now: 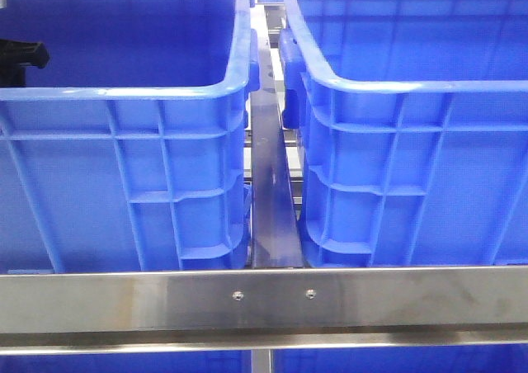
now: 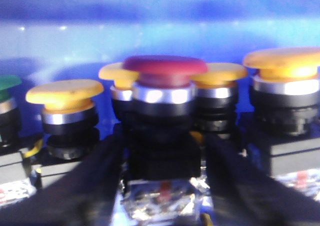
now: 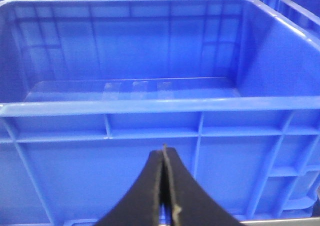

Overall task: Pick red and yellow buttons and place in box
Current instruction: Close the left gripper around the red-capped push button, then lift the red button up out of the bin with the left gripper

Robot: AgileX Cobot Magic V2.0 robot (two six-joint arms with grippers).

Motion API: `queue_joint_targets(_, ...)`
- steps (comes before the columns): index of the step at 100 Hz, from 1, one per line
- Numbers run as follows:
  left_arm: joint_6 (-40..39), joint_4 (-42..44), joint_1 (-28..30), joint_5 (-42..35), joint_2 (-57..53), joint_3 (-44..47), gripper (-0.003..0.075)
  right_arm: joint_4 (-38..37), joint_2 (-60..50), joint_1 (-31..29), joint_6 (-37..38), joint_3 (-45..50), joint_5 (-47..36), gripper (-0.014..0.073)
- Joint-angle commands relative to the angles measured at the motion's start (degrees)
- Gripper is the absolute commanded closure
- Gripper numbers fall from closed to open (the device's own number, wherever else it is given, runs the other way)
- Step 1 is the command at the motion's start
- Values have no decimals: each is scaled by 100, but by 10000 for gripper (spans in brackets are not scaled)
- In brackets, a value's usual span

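red button [image 2: 165,71] is seen dead centre in left wrist view, sat betw. the left gripper [image 2: 162,151] fingers [image 2: 95,186], which are spread either side of its black body; contact can't be told. yellow buttons [image 2: 65,93] are packed just beside it, one green cap [image 2: 7,83] at the edge, all against a blue wall. left arm [image 1: 21,57] is glimpsed inside the left crate [image 1: 124,191]. right gripper [image 3: 164,186] fingers are pressed together, nothing betw. them, outside the box [image 3: 150,106]. metal rail [image 1: 264,299] runs in front.
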Motion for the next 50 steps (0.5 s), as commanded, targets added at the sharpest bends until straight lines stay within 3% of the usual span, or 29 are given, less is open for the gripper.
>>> queue_joint_targets(1, -16, -38, -44, -232, -248, -176, 551, 0, -136, -10, -19, -90, -452, 663)
queue_joint_targets(15, -7, -36, -44, -221, -314, -176, 605, 0, -136, -10, -19, -90, -452, 663)
queue_joint_targets(35, 55, -26, -44, -86, -721, -176, 606, 0, -136, -10, -19, -90, -452, 663)
queue_joint_targets(50, 685, -290, -44, 59, -1235, -176, 606, 0, -136, -10, -19, -90, -452, 663)
